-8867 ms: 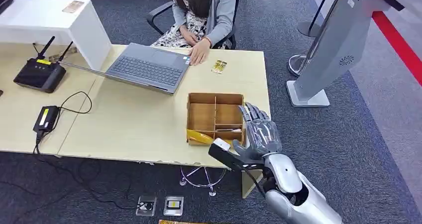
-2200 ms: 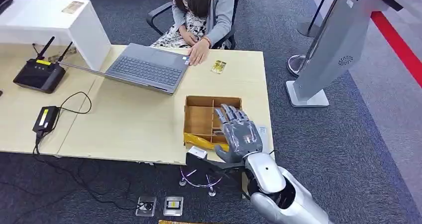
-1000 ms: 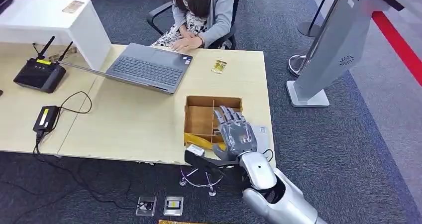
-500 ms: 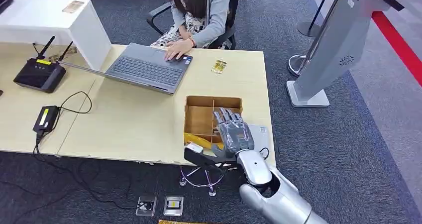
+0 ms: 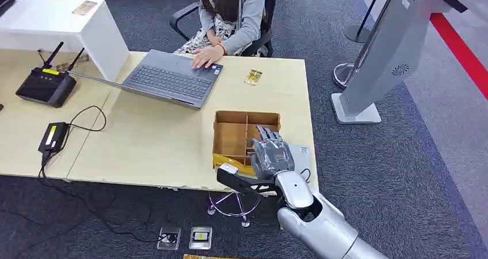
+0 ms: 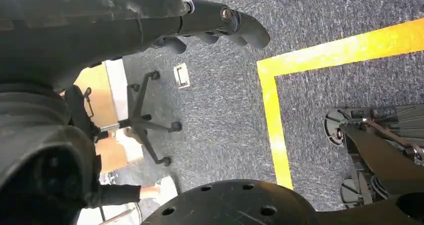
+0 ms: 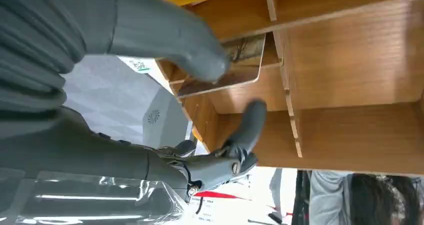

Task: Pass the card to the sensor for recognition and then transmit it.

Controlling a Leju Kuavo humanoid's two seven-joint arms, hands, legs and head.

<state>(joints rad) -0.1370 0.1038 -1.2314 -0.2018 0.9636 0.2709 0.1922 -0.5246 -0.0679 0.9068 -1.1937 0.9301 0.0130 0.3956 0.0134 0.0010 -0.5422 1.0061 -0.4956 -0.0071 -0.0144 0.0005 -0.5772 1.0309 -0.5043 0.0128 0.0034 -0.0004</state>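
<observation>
Right hand reaches spread and empty into the wooden box; card leans in its compartment beside the thumb, orientation unclear

One laptop, one router, one divided box, one adapter, one gold packet, one person.

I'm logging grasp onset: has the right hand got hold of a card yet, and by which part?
Not yet: the right hand reaches into the wooden box, thumb and fingers spread around the card, without pinching it.
</observation>
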